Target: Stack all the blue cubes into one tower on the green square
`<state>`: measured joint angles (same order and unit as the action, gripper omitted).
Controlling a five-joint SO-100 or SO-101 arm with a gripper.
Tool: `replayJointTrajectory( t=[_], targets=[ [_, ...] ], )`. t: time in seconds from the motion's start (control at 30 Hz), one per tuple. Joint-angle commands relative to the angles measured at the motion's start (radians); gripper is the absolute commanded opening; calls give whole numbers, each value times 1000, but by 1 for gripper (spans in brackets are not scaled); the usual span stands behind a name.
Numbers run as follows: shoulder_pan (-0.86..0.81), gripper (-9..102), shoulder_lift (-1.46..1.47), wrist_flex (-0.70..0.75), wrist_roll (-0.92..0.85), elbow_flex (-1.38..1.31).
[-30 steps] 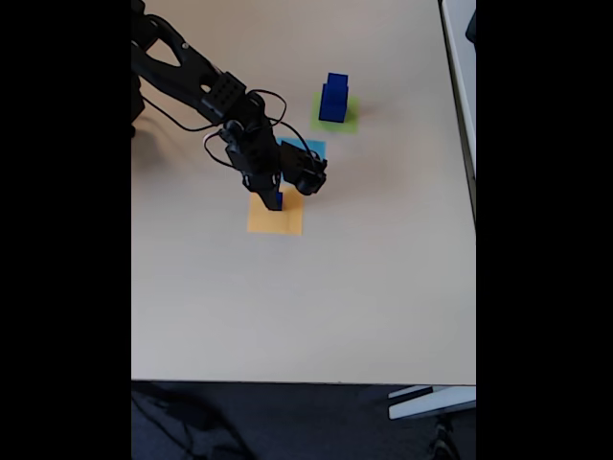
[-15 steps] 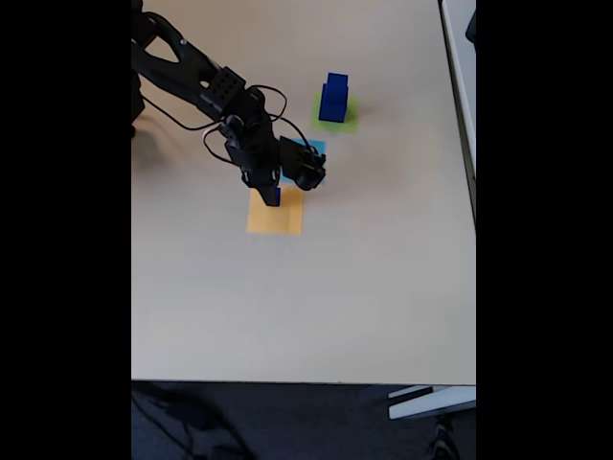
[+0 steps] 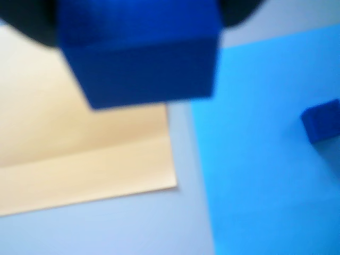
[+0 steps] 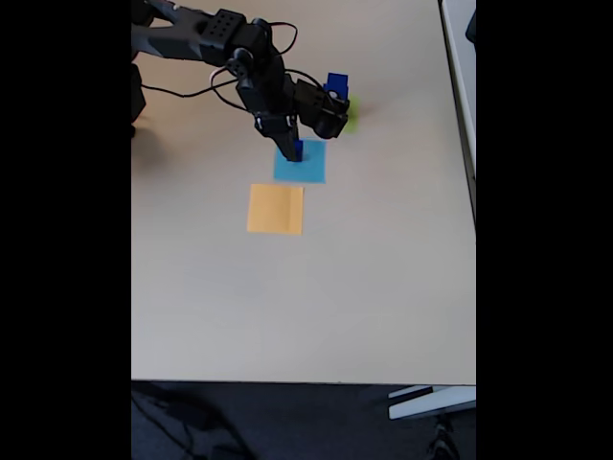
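One dark blue cube (image 3: 141,56) up close in the wrist view, blurred, clamped from above in the pincer's dark jaws and lifted clear of the paper below. Beneath it, part of an orange square (image 3: 79,159) at left and a light-blue square (image 3: 255,159) at right, with a strip of pale bench (image 3: 106,228) between and below them. At the right edge of that view, a second, much smaller blue cube (image 3: 323,121) resting on the light-blue paper.

From the fixed view, nearest the lower edge, bare bench (image 4: 306,307); then the orange square (image 4: 276,209), nothing on it; just beyond, the light-blue square (image 4: 305,165). Above that square's far edge, the pincer (image 4: 293,146) pointing down, closed on the cube (image 4: 298,149), black arm (image 4: 206,38) reaching in from the upper left. Farthest back, the tower (image 4: 336,84) partly hidden behind the arm, standing on the green square (image 4: 351,115), only a sliver of green showing.
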<state>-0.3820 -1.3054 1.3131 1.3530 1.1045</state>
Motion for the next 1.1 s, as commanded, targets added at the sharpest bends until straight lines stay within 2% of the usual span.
replayJointTrajectory(
  t=[0.0,0.47,0.8,1.07],
  targets=[
    [40,0,-81,3,69,-95],
    [178,0,-37,-21,305,-189],
    [265,0,20,-109,264,-218],
    [325,0,58,-126,301,-247]
  ],
)
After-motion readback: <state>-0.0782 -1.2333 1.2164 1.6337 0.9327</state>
